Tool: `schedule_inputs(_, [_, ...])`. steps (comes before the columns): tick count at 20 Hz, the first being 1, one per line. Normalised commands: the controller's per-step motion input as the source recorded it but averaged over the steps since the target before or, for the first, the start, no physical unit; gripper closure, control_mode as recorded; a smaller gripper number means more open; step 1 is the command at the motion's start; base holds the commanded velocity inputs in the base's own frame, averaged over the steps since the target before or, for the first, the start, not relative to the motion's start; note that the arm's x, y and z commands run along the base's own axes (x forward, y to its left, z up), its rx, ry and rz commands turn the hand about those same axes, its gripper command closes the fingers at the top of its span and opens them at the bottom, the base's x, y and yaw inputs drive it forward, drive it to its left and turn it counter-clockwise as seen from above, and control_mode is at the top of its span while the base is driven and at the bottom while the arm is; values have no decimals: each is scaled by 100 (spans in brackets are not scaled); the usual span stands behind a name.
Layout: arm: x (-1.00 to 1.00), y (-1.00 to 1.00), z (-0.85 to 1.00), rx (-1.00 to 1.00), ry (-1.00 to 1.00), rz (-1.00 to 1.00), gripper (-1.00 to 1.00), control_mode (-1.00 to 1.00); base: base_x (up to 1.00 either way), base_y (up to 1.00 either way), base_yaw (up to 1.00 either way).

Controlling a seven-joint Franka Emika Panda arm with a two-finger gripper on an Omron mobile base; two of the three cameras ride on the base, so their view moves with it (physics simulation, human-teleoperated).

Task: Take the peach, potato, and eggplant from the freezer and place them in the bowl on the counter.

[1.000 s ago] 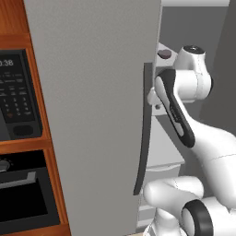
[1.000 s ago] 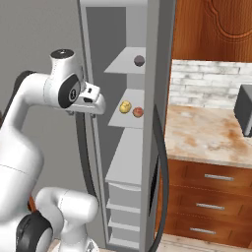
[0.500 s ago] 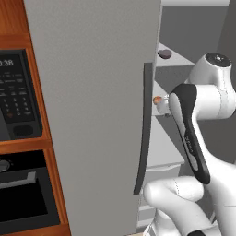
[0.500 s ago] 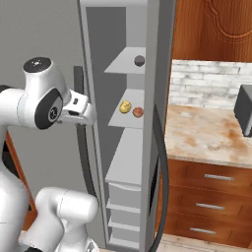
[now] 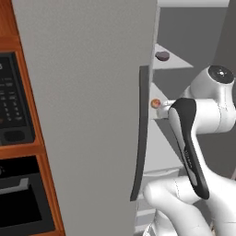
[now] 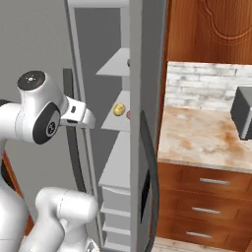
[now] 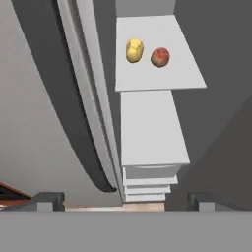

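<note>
The freezer (image 5: pixel 83 115) stands open, its grey door swung out with a long dark handle (image 5: pixel 140 133). On a pale middle shelf (image 7: pixel 162 78) the yellow potato (image 7: pixel 134 50) and the reddish peach (image 7: pixel 160 57) lie side by side, almost touching. The potato (image 6: pixel 118 109) also sits at that shelf's edge in the right base view, and the peach (image 5: pixel 156 103) peeks past the door. One shelf higher lies the dark eggplant (image 5: pixel 162 56). My gripper (image 7: pixel 125 202) is open and empty, hanging well back from the shelf and facing it. The bowl is out of view.
The beige marbled counter (image 6: pixel 197 138) runs right of the freezer over wooden drawers (image 6: pixel 206 197). A dark grey appliance (image 6: pixel 243 113) stands at its far right. A black oven panel (image 5: pixel 14 110) sits in wood cabinetry left of the freezer door.
My arm has swung away from the door handle and drawn back, and the hand now faces the shelves. The jaws have widened a little.
</note>
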Motion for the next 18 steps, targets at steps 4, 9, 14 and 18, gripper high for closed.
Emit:
schedule_inputs(4, [0,0,0,0,0,0,-100,100,84,-70,0])
schedule_inputs(9, [0,0,0,0,0,0,-100,100,100,3,0])
schedule_inputs(14, [0,0,0,0,0,0,-100,100,61,55,-32])
schedule_inputs(18, [0,0,0,0,0,0,-100,100,56,55,-45])
